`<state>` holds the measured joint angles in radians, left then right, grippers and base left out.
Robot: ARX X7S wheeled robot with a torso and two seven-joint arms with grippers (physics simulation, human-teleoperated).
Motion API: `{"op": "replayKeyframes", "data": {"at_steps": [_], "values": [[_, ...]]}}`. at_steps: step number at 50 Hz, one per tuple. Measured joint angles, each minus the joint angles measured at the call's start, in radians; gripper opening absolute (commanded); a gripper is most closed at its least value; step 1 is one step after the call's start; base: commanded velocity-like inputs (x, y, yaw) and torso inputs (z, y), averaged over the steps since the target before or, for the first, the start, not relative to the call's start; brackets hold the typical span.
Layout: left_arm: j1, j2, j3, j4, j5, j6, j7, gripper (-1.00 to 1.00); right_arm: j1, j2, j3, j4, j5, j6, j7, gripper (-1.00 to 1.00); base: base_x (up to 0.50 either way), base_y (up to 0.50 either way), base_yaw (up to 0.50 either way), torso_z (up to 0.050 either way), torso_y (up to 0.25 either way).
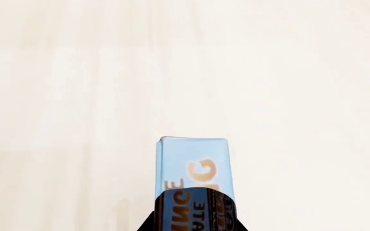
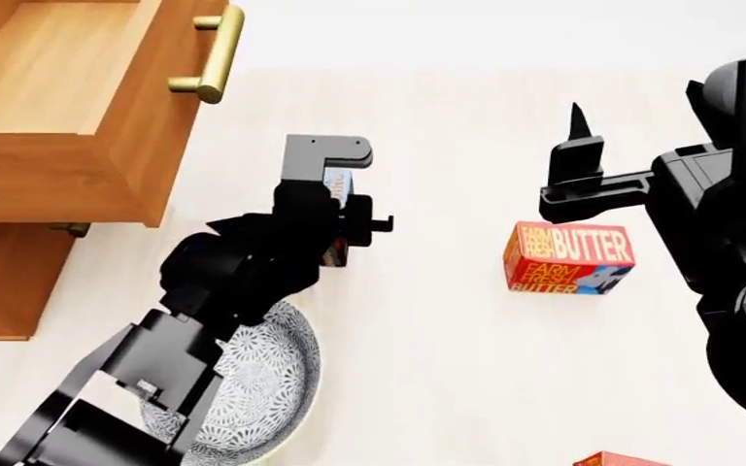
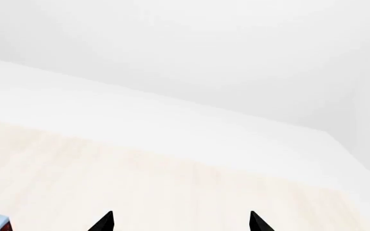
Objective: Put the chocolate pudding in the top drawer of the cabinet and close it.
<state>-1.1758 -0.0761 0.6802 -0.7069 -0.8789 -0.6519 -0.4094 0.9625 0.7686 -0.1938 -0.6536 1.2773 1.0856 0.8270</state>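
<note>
Left wrist view: left gripper [image 1: 194, 214] pinches the chocolate pudding [image 1: 192, 166] by its dark red-brown end; the light blue end sticks out past the fingertips over the bare pale floor [image 1: 75, 96]. The box is clear of the floor as far as I can tell, with nothing else near the tool in this view.

Head view: the same box [image 2: 337, 184] shows only as a sliver at the front of the left gripper [image 2: 342, 218], mostly hidden by the wrist. The top drawer [image 2: 62, 68] is pulled open, off to the left of the gripper and further from the robot, with its brass handle [image 2: 211, 53] facing the tool; the cabinet [image 2: 4, 282] body is below it. A patterned bowl [image 2: 276, 374] sits under the forearm. A butter box [image 2: 570, 257] lies between the two arms, nearer the right gripper [image 2: 581, 146], whose jaws look spread and empty. Right wrist view agrees: two finger tips apart, nothing between.

Handling guess: small thin cardboard carton, light, fairly stiff across the narrow faces but crushable on the wide ones, print looks smooth so may slip. The grip is at one end, so the free end could swing; a hold nearer the middle would be steadier. Lower it flat inside the drawer walls before letting go.
</note>
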Motion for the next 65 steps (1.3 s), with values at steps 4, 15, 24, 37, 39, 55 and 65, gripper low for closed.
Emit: {"op": "replayKeyframes", "data": {"at_steps": [4, 15, 24, 37, 39, 55, 65], "values": [[0.005, -0.006, 0.003, 0.014, -0.009, -0.002, -0.004, -1.00, 0.002, 0.001, -0.001, 0.000, 0.002, 0.000, 0.001, 1.00, 0.00, 0.00, 0.00, 0.000, -0.002], [0.025, -0.024, 0.018, 0.072, -0.051, -0.014, -0.014, -1.00, 0.007, 0.003, -0.001, -0.003, 0.012, 0.001, 0.008, 1.00, 0.00, 0.00, 0.00, -0.001, 0.089], [0.039, -0.038, 0.030, 0.134, -0.071, -0.028, -0.025, -1.00, 0.006, 0.005, -0.001, -0.005, 0.015, -0.002, 0.011, 1.00, 0.00, 0.00, 0.00, -0.007, 0.250], [0.061, -0.060, 0.044, 0.256, -0.105, -0.061, -0.050, -1.00, 0.004, 0.009, -0.001, -0.008, 0.019, -0.006, 0.015, 1.00, 0.00, 0.00, 0.00, -0.007, 0.250], [0.066, -0.063, 0.046, 0.279, -0.112, -0.068, -0.056, -1.00, 0.004, 0.009, -0.002, -0.008, 0.019, -0.007, 0.015, 1.00, 0.00, 0.00, 0.00, -0.006, 0.250], [0.097, -0.093, 0.058, 0.501, -0.182, -0.134, -0.115, -1.00, 0.000, 0.016, 0.001, -0.013, 0.024, -0.013, 0.018, 1.00, 0.00, 0.00, 0.00, -0.007, 0.250], [0.083, -0.111, 0.036, 0.682, -0.275, -0.195, -0.182, -1.00, 0.003, 0.021, 0.005, -0.019, 0.042, -0.013, 0.029, 1.00, 0.00, 0.00, 0.00, -0.007, 0.249]]}}
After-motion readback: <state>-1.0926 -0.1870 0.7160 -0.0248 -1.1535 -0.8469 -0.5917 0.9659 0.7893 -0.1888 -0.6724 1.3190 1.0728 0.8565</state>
